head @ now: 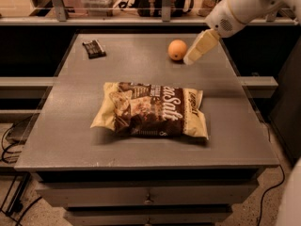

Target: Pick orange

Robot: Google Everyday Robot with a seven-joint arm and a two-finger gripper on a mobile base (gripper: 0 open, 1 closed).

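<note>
Item: tabletop, grey, with three objects on it, each placed here relative to the snack bag.

1. Snack bag: brown and cream, lying flat near the middle of the tabletop. Not part of the task.
2. Orange: small, round and smooth. It rests on the tabletop beyond the snack bag, toward the far right, well apart from it, and is not held.
3. Dark wrapped bar: small and flat, beyond the snack bag at the far left. Not part of the task.

Gripper: cream-coloured, angled downward from the white arm, beyond the snack bag and just beside the orange on the orange's right. Contact with the fruit cannot be confirmed. Whether the gripper is open or closed cannot be told.

Step in hand, as judged: the approach, with the gripper close to the orange and no grasp made.

Next move, as judged: bring the gripper over the orange so the fruit sits between the jaws, then lower, close and lift. The round fruit may roll if nudged from the side.
</note>
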